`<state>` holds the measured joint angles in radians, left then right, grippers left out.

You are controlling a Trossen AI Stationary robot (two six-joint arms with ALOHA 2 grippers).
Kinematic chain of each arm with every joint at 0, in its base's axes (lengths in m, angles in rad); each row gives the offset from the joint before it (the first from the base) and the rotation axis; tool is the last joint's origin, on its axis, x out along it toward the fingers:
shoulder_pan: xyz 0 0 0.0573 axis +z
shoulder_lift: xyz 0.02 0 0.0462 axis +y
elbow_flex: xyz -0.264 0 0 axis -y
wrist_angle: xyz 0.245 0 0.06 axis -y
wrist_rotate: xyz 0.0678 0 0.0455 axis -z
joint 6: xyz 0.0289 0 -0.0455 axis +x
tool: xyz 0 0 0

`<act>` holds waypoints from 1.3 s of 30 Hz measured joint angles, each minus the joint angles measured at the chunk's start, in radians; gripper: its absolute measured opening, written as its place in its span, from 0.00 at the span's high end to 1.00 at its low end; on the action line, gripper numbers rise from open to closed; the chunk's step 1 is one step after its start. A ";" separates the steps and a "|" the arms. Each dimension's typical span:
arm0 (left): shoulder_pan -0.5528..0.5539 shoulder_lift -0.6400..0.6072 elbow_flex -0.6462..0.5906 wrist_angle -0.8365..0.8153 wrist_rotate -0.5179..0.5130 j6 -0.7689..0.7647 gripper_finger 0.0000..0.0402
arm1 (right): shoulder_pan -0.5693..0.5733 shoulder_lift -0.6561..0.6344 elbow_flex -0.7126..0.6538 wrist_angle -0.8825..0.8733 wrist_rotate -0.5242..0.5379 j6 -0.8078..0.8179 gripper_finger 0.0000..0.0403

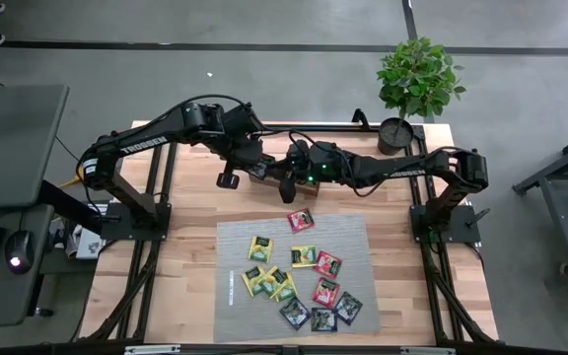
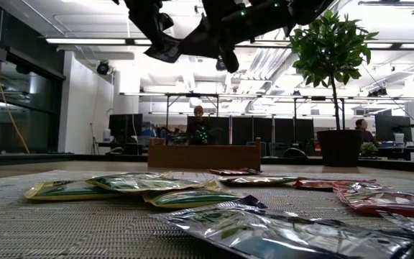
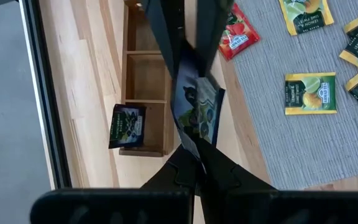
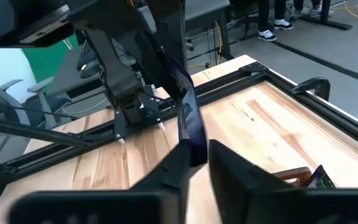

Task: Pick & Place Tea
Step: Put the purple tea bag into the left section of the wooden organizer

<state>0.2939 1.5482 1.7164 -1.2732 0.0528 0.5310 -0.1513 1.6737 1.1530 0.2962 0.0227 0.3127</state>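
Gripping black sachet [image 3: 197, 109], both tools [image 3: 188, 140] [image 4: 194, 155], above tray [image 3: 143, 99]

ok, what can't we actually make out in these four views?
- Wooden tray, high view: both end effectors cover most of it, so its compartments' contents are hidden.
- Tray in low view: only its side wall shows; the inside is hidden.
- Black sachet, left wrist view: dark fingers cross it, print unreadable.
- Which end effector grips that sachet, right wrist view: contact is hidden behind the fingers.
- Sachet labels on the grey mat, high view: too small.
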 joint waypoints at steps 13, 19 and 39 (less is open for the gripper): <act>0.004 -0.016 -0.001 0.013 -0.086 -0.011 1.00 | 0.022 0.000 -0.006 0.016 0.105 -0.002 0.99; 0.041 -0.098 -0.002 0.051 -0.102 -0.031 1.00 | 0.027 0.000 -0.004 0.055 0.148 -0.007 0.99; 0.100 -0.226 -0.001 0.182 -0.106 -0.106 1.00 | 0.036 0.002 -0.007 0.300 0.184 -0.126 1.00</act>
<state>0.3943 1.3223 1.7153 -1.0916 -0.0530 0.4251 -0.1150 1.6756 1.1461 0.5962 0.2066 0.1864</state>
